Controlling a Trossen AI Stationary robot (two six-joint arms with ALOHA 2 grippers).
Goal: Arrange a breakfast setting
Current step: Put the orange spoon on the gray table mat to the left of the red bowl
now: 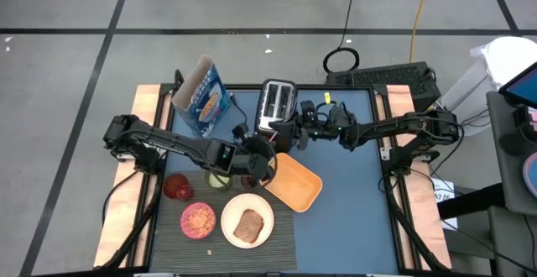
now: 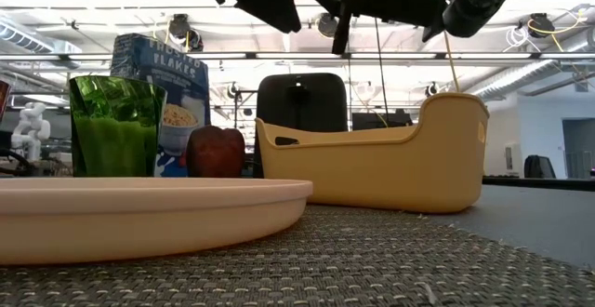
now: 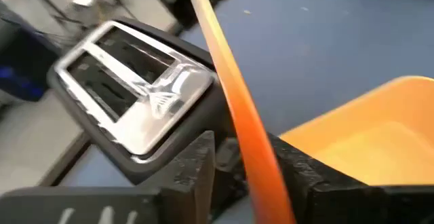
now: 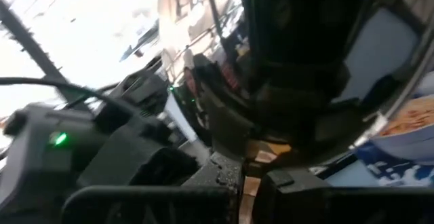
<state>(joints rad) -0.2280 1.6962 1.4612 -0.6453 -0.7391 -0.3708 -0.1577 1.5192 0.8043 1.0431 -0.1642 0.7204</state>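
Table point(image 1: 352, 218), spoon point(image 3: 234, 108) bowl hidden

My 2 arms are dark, near-black, built of jointed chunky segments. Left arm point(image 1: 172, 147) carries a small lit green-white panel near the wrist. Right arm point(image 1: 394, 128) has black cables looped along it and a yellow tag by the wrist. My fingers point(image 3: 196, 176) are matte black, blocky, rough-textured. Green LED glows on the housing.
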